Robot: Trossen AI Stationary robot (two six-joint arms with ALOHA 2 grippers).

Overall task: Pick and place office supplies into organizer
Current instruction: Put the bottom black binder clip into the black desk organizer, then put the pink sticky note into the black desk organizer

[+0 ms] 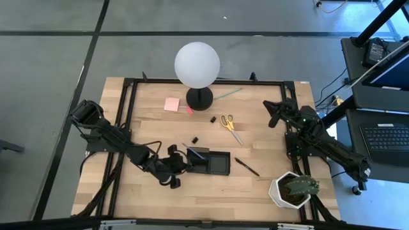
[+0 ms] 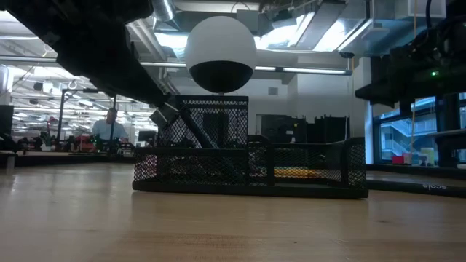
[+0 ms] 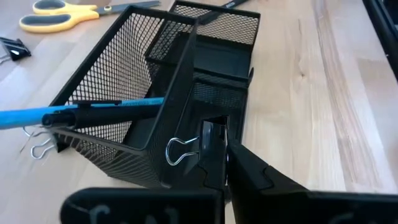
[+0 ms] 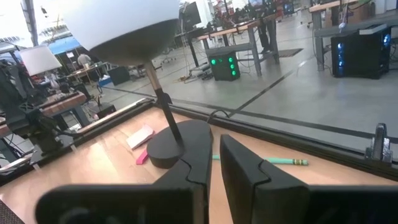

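The black mesh organizer (image 1: 217, 163) (image 3: 217, 59) stands on the table's near middle, with a blue-and-black pen (image 3: 93, 114) lying across its tall compartment. My left gripper (image 1: 190, 163) (image 3: 219, 149) is at the organizer's left end, shut on a black binder clip (image 3: 210, 134). On the table lie the yellow-handled scissors (image 1: 229, 123) (image 3: 59, 15), two binder clips (image 1: 213, 119) (image 1: 195, 139), the pink pad (image 1: 171, 104), a green stick (image 1: 227, 94) (image 4: 283, 160) and a dark pen (image 1: 246, 167). My right gripper (image 1: 273, 116) (image 4: 216, 163) waits shut near the right edge. My left gripper pinches the binder clip's black body (image 3: 211, 138) between its two fingers (image 3: 249, 165). One silver wire handle (image 3: 180, 151) sticks out sideways from the hold. The clip is lifted off the table at the organizer's end wall; whether it touches the mesh I cannot tell.
A white globe lamp (image 1: 197, 64) stands on a black base (image 1: 199, 98) at the far middle. A potted plant (image 1: 294, 190) sits at the near right corner. Silver wire loops (image 3: 37, 148) lie by the organizer's corner. Bare wood lies near the table's near left.
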